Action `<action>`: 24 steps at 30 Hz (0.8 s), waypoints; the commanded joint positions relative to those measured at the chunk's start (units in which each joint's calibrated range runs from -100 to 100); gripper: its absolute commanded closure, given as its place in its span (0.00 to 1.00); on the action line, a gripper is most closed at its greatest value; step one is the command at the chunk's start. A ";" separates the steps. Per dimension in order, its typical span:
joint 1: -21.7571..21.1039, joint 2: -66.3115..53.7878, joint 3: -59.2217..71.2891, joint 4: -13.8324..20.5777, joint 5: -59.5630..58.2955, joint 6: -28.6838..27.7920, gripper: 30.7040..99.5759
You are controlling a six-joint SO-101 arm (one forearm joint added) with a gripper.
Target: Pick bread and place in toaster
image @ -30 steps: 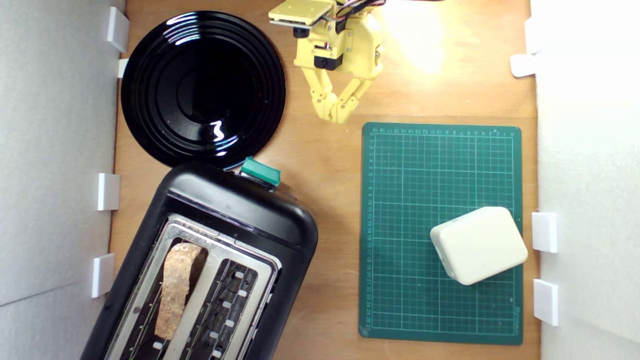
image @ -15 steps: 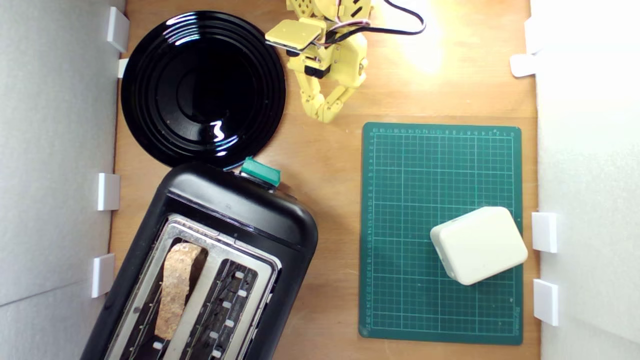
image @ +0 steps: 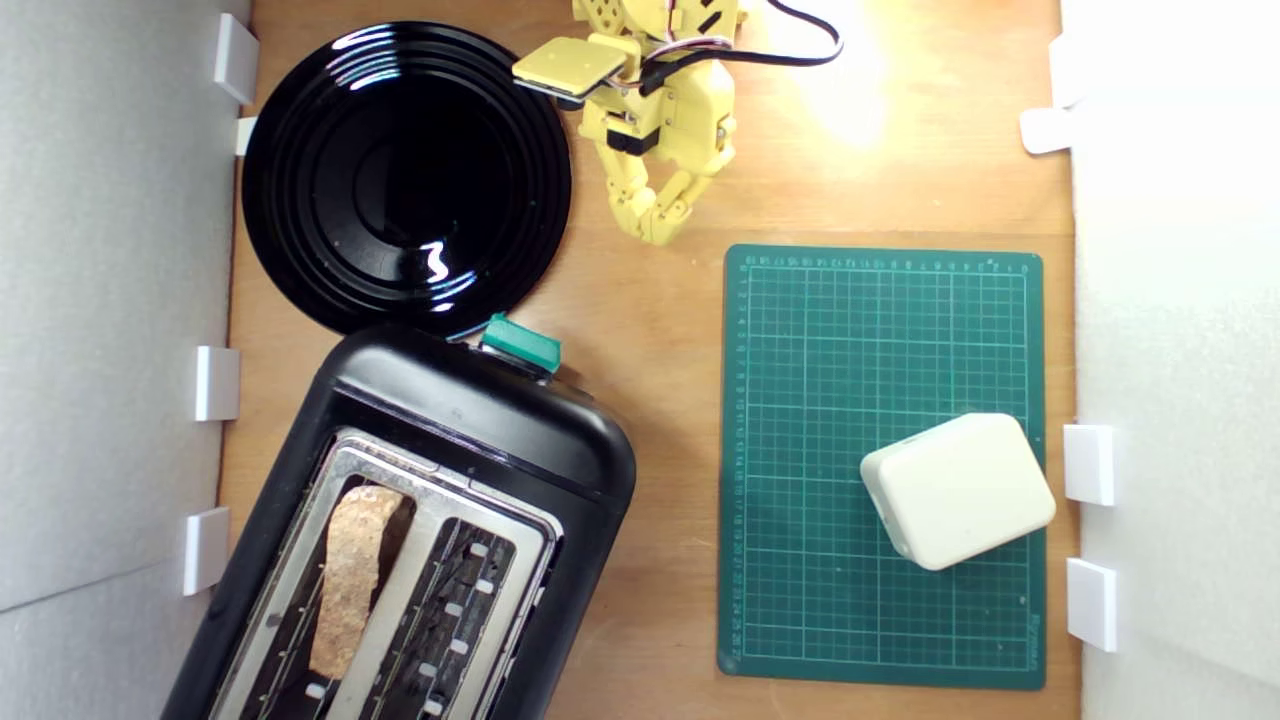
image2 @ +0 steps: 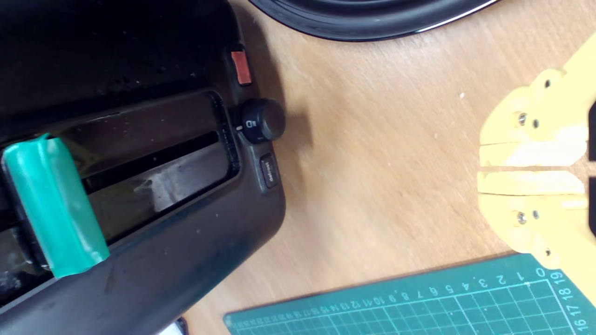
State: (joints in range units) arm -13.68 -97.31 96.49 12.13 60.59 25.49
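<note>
While bread (image: pixel 352 575) is sitting upright in toaster (image: pixel 470 420) slot nearer exterior view's left, second slot is showing only wire guides; teal lever knob (image: pixel 520 343) is sticking out at toaster end facing black plate (image: pixel 300 250). Plate rim is lying just beside toaster. Gripper (image: pixel 655 228) is hanging over bare wooden table (image: pixel 650 330) between plate and green cutting mat (image: pixel 800 560), fingers pressed together, pinching nothing. Cream-white box (image: pixel 958 490) is resting on mat, well apart from gripper
</note>
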 commanded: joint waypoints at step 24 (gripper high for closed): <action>1.52 -0.86 -0.03 -2.34 0.84 -3.54 0.98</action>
State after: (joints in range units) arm -12.77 -97.56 96.58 9.46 60.76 22.12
